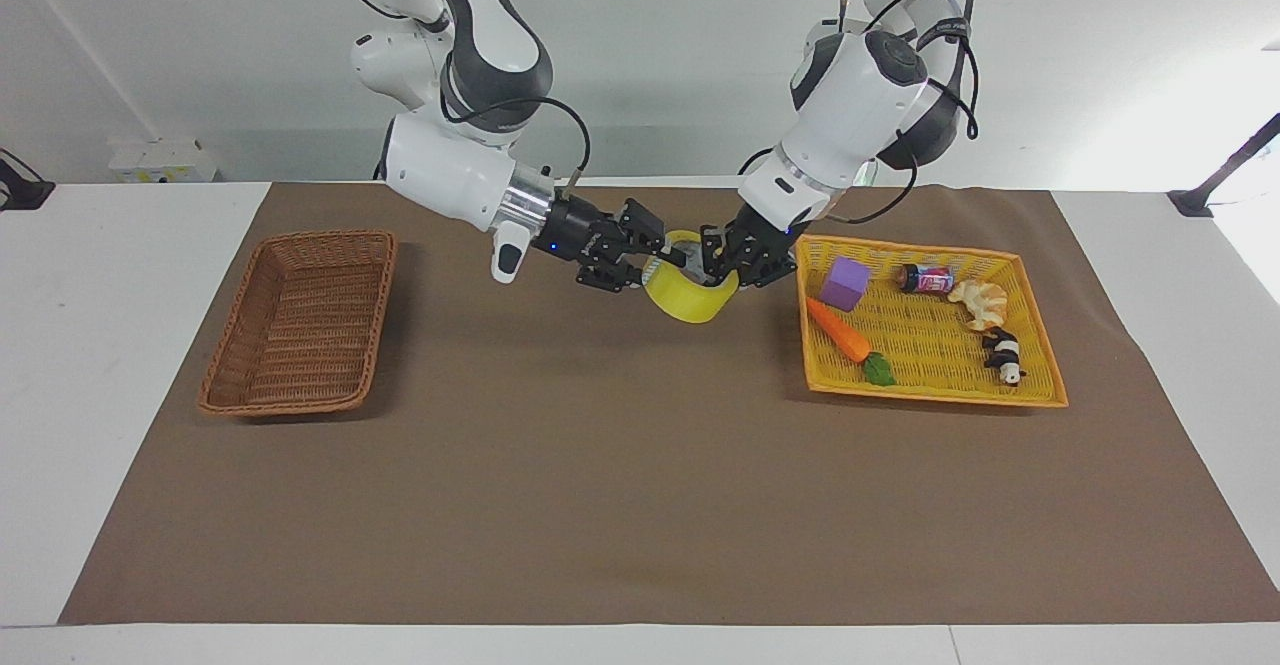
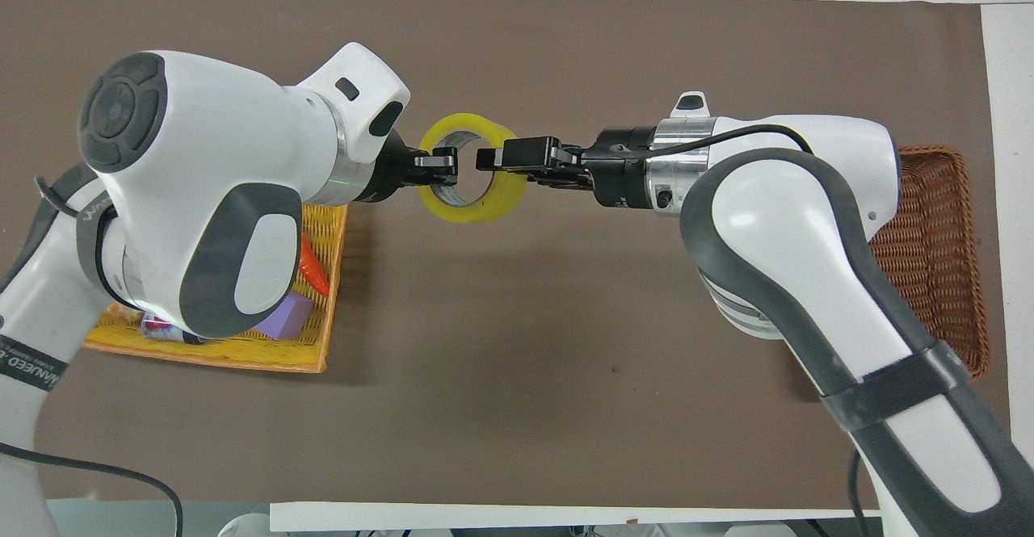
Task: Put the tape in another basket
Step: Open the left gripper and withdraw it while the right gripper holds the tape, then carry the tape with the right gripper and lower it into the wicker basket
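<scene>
i am reading this as the middle of a handover. the tape is hanging in the air at upper centre of the facing frame, above bare brown mat, between the two hands. the left hand is pinching the ring's wall on the side toward the yellow tray. the right hand is coming in from the frame's left, one finger over the ring's top edge and one under its bottom edge, closed across the tape's width there, so both hands are gripping it at once.

the ring's hole is facing mostly upward, tilted a little toward the camera in the facing frame; in the overhead frame the tape is showing as an open loop at upper centre with the left hand and right hand entering from either side.

the wicker basket is sitting at middle left of the facing frame, well apart from the tape and on the right arm's end of the bench. i am judging that the left hand needs to let go first, then the right arm carries it over.

the mat between tape and basket is looking flat and unobstructed. risk, as i judge it: the roll swinging on a one-sided grip.
</scene>
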Controlling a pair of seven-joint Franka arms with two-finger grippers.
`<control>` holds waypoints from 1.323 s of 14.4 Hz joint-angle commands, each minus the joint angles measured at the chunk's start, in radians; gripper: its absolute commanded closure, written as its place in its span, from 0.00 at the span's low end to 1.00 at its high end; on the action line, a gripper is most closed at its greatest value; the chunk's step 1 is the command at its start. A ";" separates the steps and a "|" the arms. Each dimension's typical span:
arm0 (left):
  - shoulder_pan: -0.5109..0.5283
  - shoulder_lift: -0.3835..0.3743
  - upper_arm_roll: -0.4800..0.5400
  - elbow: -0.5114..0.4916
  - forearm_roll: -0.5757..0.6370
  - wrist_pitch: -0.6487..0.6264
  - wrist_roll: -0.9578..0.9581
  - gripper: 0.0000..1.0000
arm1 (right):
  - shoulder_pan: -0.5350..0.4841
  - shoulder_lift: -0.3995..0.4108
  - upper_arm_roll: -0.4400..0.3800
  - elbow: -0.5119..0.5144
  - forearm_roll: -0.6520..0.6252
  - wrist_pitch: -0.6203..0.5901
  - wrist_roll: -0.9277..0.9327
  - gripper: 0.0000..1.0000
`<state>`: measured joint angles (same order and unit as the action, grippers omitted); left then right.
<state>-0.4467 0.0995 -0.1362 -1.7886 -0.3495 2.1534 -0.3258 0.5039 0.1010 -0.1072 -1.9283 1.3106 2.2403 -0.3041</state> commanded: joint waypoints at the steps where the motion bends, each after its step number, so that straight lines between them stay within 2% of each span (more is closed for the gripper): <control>1: 0.002 -0.015 0.003 0.003 0.010 -0.023 0.004 0.96 | -0.024 0.003 0.006 0.014 0.016 -0.008 0.002 0.98; 2: -0.001 -0.017 0.003 0.003 0.010 -0.023 -0.004 0.82 | -0.024 0.003 0.006 0.014 0.016 -0.010 0.002 1.00; 3: -0.004 -0.026 0.003 0.001 0.010 -0.024 -0.015 0.78 | -0.024 0.003 0.006 0.014 0.018 -0.010 0.002 1.00; 4: -0.001 -0.035 0.003 0.003 0.012 -0.035 -0.027 0.46 | -0.025 0.003 0.006 0.014 0.018 -0.011 0.000 1.00; 5: 0.002 -0.050 0.006 0.011 0.015 -0.046 -0.030 0.03 | -0.025 0.003 0.006 0.014 0.018 -0.011 0.000 1.00; 7: 0.020 -0.098 0.009 0.018 0.023 -0.102 -0.027 0.01 | -0.037 0.003 0.004 0.015 0.016 -0.033 -0.007 1.00; 9: 0.092 -0.133 0.013 0.088 0.023 -0.249 -0.013 0.01 | -0.097 -0.001 0.003 0.014 0.013 -0.091 -0.042 1.00; 11: 0.176 -0.126 0.013 0.167 0.024 -0.372 -0.007 0.01 | -0.204 -0.007 0.001 0.011 0.003 -0.206 -0.066 1.00; 14: 0.322 -0.133 0.013 0.146 0.062 -0.417 0.129 0.01 | -0.394 -0.021 0.000 -0.001 -0.036 -0.403 -0.101 1.00; 19: 0.491 -0.130 0.013 0.153 0.300 -0.481 0.356 0.01 | -0.721 -0.035 0.000 -0.003 -0.239 -0.727 -0.157 1.00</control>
<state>0.0008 -0.0296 -0.1089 -1.6472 -0.1386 1.7140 -0.0488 -0.1147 0.0911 -0.1222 -1.9236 1.1299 1.6065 -0.4325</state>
